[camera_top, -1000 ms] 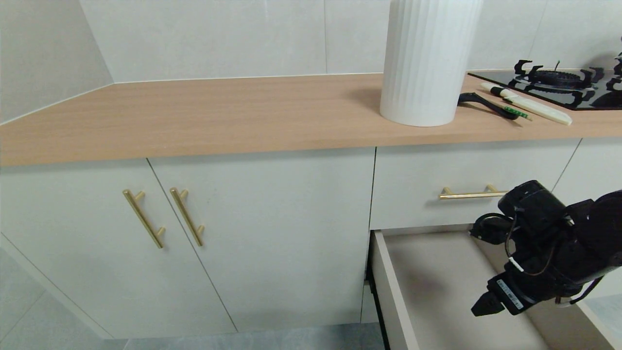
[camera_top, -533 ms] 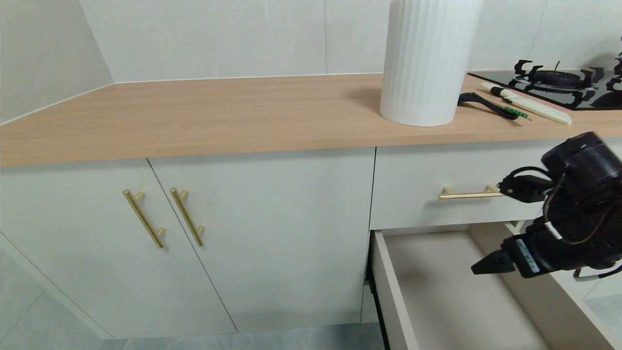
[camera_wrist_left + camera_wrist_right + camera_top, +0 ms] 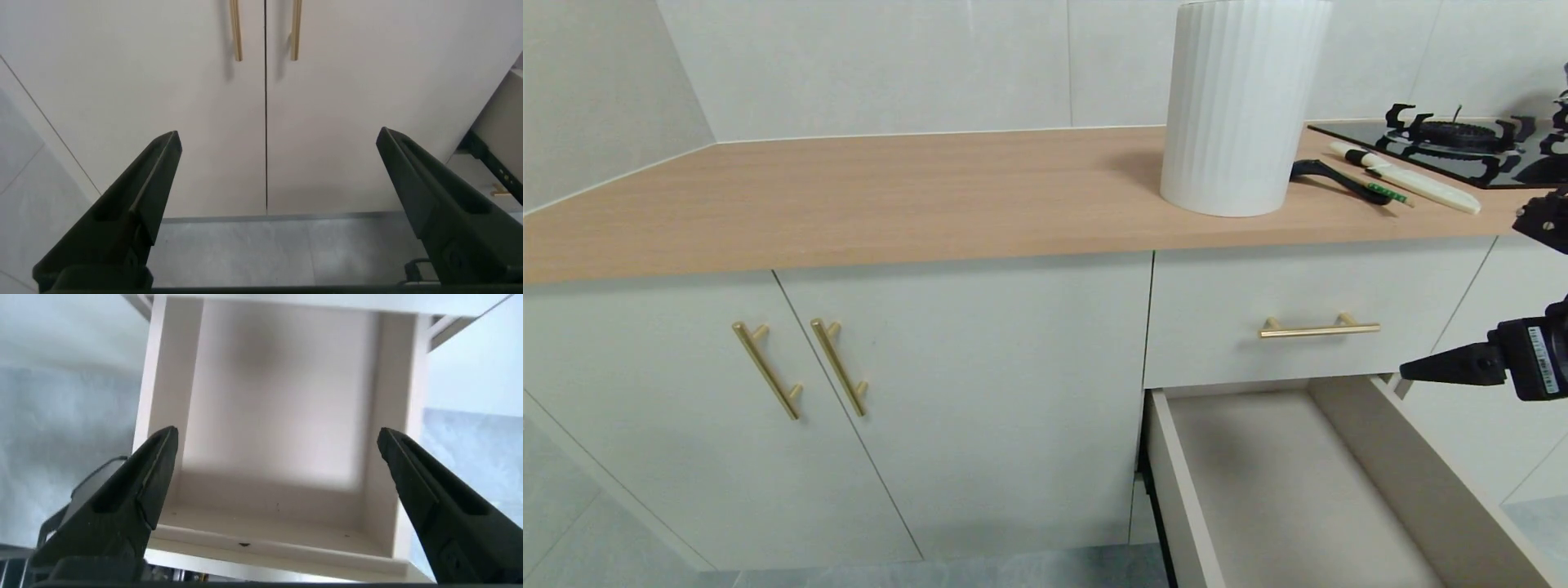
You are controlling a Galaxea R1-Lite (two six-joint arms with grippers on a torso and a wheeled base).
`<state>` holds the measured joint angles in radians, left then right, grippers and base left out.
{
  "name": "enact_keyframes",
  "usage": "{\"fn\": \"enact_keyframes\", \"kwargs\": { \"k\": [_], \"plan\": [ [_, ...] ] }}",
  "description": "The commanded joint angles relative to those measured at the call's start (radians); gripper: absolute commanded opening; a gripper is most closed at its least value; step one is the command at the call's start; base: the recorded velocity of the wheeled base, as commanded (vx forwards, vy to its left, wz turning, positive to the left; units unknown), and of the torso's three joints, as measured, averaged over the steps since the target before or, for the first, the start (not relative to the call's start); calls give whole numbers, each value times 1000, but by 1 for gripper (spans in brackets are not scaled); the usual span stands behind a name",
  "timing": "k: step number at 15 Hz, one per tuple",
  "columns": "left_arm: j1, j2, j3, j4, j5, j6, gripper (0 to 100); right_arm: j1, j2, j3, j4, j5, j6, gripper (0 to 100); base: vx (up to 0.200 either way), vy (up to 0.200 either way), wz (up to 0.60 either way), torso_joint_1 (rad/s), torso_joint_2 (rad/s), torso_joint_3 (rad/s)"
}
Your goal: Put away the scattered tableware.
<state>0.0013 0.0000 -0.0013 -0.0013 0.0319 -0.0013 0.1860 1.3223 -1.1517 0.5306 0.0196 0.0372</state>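
The worktop [image 3: 890,196] runs above the right claw [image 3: 276,437]; the drawer [image 3: 1176,482] below it stands pulled out with nothing inside, so stowing hasn't begun, I judge. That claw and the left claw [image 3: 278,135], 2 in all, gape wide, unladen. Next: reach up for the tableware [image 3: 1421,184] lying on the worktop beyond.

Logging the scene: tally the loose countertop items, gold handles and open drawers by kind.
Utensils: 3 (black tool, green-patterned stick, cream knife)
White ribbed container: 1
Gold handles: 3
Open drawer: 1
Total: 8
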Motion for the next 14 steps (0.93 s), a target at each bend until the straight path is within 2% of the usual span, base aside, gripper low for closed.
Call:
{"fn": "enact_keyframes", "kwargs": {
  "k": [1, 4, 7, 14],
  "plan": [
    [0, 2, 0, 0, 0, 0, 100, -5, -20, 0, -1, 0, 1, 100, 0, 0, 0, 95, -300, -203],
    [0, 2, 0, 0, 0, 0, 100, -6, -20, 3, -15, -4, 1, 100, 0, 0, 0, 131, -299, -261],
    [0, 2, 0, 0, 0, 0, 100, -16, -17, 4, -37, -3, 1, 100, 0, 0, 0, 89, -536, -277],
    [0, 2, 0, 0, 0, 0, 100, -65, 41, 7, -129, -1, -13, 100, 0, 0, 0, 202, -415, -243]
  ]
}}
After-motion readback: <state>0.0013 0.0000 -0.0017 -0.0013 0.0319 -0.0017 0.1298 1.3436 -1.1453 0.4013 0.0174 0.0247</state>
